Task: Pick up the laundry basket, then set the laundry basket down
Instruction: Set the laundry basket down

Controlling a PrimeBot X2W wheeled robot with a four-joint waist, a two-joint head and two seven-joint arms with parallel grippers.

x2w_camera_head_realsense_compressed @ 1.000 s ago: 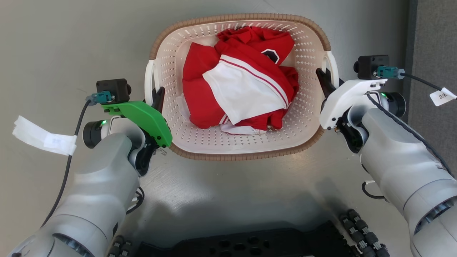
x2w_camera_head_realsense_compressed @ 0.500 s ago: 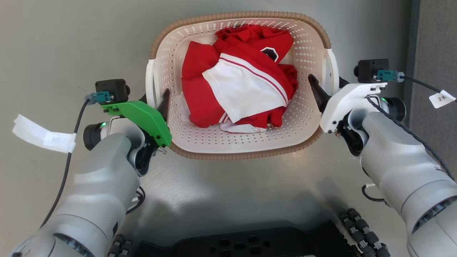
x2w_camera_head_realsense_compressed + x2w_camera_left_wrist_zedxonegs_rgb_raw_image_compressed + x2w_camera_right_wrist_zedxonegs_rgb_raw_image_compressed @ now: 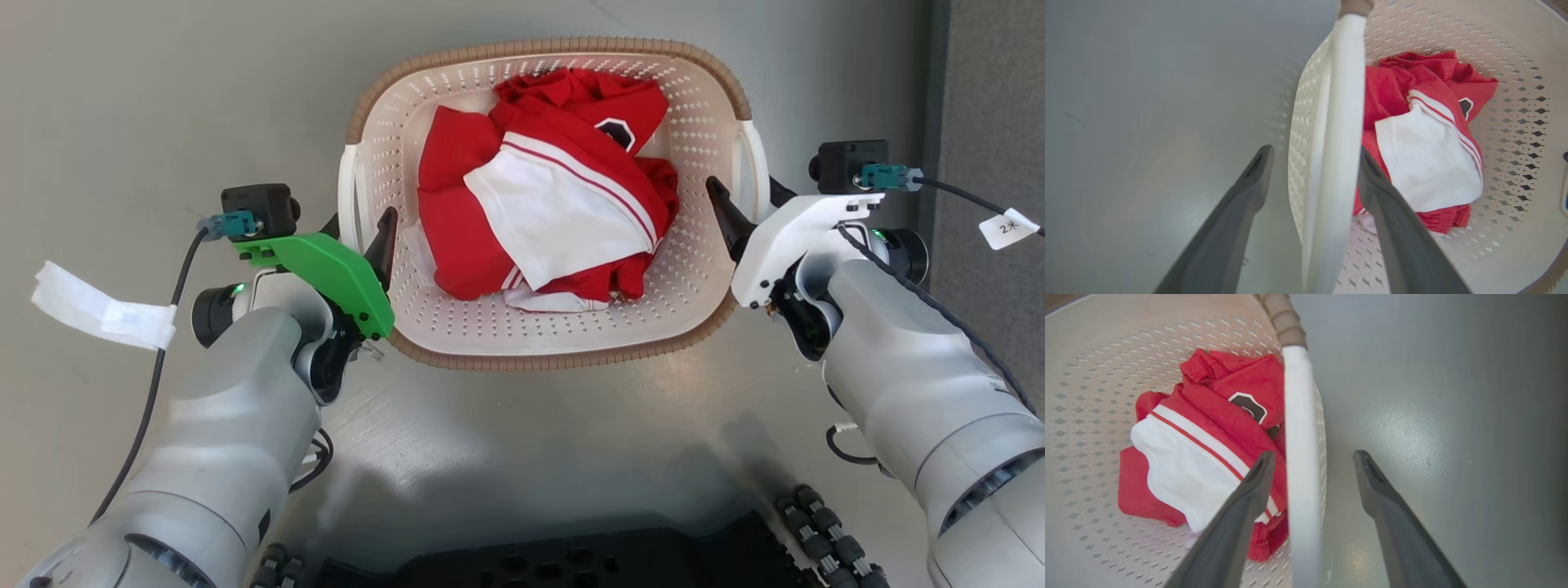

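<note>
Just above mid-height in the head view, the left claw (image 3: 359, 222) and the right claw (image 3: 741, 188) each stand spread. Each has one dark tapered finger inside and one outside a smooth white handle, clamping nothing. Between them, upper middle, the laundry basket (image 3: 563, 358) appears to rest on the dull grey floor (image 3: 531, 441). It is cream perforated plastic with rounded corners and a ribbed brown rim. Crumpled red-and-white clothing (image 3: 555, 212) lies inside. With no grip on it, I judge it either awaiting the lift or already set down.
</note>
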